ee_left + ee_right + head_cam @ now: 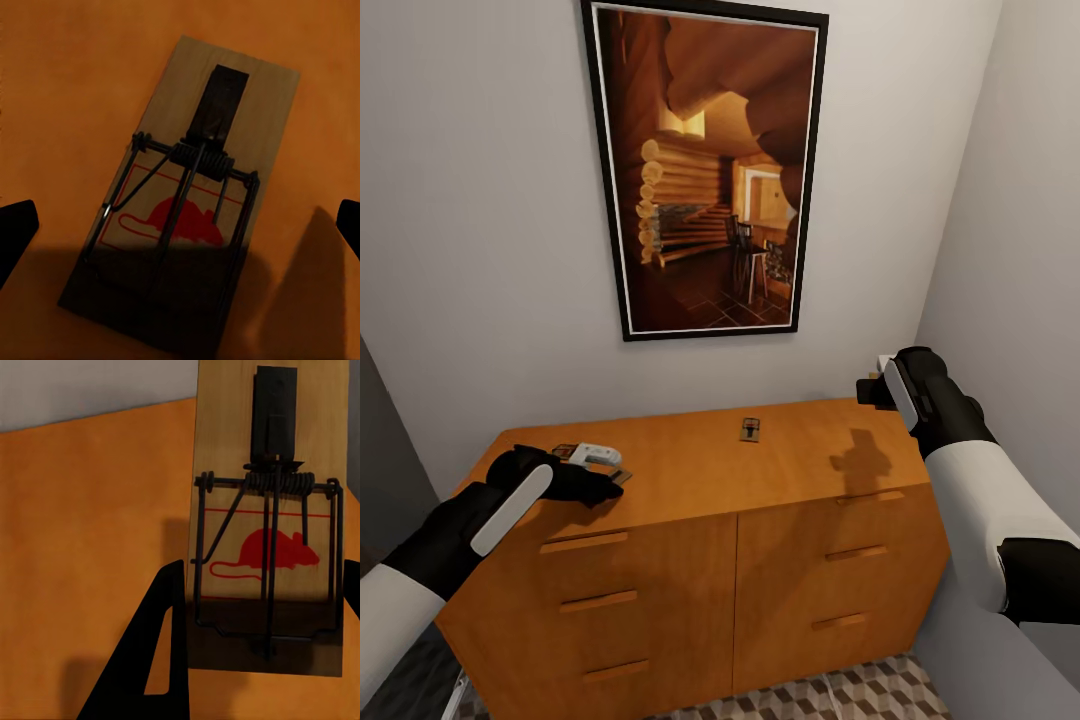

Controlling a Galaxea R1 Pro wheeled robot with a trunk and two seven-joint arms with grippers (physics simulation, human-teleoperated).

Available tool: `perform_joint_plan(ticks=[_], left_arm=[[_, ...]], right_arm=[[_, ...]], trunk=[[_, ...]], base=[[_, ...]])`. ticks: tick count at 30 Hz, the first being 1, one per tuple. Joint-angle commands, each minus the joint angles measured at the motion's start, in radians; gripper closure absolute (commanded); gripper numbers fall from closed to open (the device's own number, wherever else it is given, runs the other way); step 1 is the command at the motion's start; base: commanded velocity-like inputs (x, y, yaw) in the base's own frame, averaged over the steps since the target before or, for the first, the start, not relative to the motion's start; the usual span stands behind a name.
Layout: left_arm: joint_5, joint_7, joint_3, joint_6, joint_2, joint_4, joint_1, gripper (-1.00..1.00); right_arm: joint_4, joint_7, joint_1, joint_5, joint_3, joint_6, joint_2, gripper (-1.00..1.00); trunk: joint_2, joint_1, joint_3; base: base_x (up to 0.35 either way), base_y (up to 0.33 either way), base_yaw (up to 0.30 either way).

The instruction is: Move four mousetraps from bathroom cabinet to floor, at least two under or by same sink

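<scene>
The orange-brown cabinet (690, 470) stands against the wall below me. One mousetrap (750, 430) lies flat at the middle of its top, near the back. My left gripper (595, 478) hovers open over the top's left end. Below it lies a second mousetrap (202, 142) with a red mouse print, flat on the wood, and the dark fingertips (15, 229) stand wide apart on either side of it. Edges of trap boards (622, 477) peek out beside that hand. My right gripper (872, 388) is raised above the cabinet's right end, shut on a third mousetrap (270, 480).
A large framed picture (705, 165) hangs on the wall above the cabinet. A side wall (1020, 230) stands close on the right. Patterned bathroom floor (840, 695) tiles show below the drawer fronts. A dark panel (385, 470) stands at the left.
</scene>
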Motion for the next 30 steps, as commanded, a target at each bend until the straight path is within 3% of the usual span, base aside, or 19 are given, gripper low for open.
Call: perform_joint_plan(ticks=[1,30], left_arm=[[0.010,0.010,-0.003,0.002,0.001,-0.001,-0.001,-1.00],[0.011,0.010,0.005,0.002,0.007,0.000,-0.001,-1.00]], right_arm=[[-0.001,-0.007,-0.001,-0.008,0.000,0.003,0.000,1.00],[-0.001,-0.007,-0.001,-0.008,0.000,0.003,0.000,1.00]], trunk=[[-0.001,0.000,-0.001],[-0.001,0.000,-0.001]], base=[[0.000,0.000,0.000],[0.000,0.000,0.000]])
